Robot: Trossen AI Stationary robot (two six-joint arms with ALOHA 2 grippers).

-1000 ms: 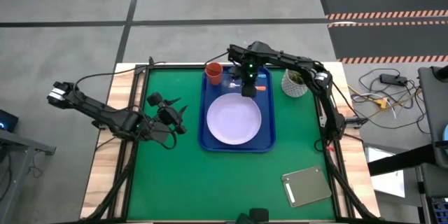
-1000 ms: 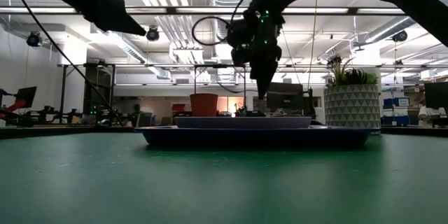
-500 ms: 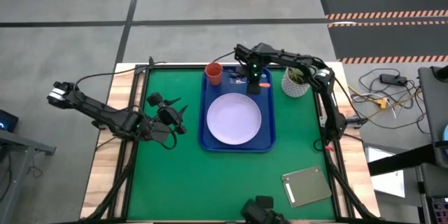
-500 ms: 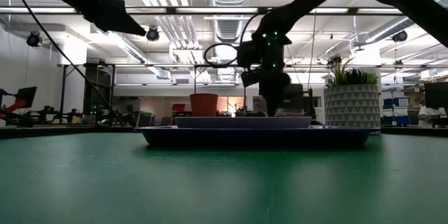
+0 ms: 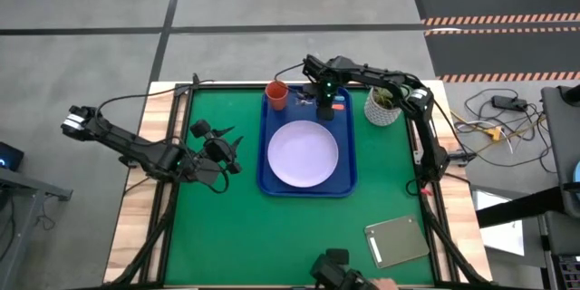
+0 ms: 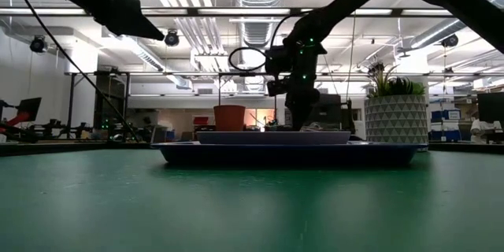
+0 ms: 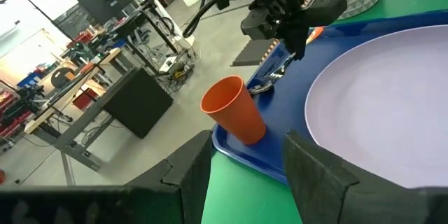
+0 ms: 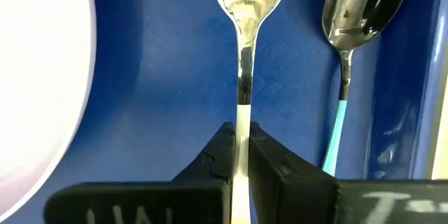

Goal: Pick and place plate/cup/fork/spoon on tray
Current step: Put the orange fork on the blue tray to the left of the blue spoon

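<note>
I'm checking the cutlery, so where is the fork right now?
The fork lies on the blue tray at its far end, between the plate and the spoon, with the right gripper closed on its handle.

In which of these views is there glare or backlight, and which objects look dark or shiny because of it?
Low view: bright ceiling lights behind leave the right gripper and the tray as near silhouettes. Right wrist view: the fork and the spoon carry bright reflections, and the plate looks washed out. High view: even light, no strong glare on the tray or plate.
</note>
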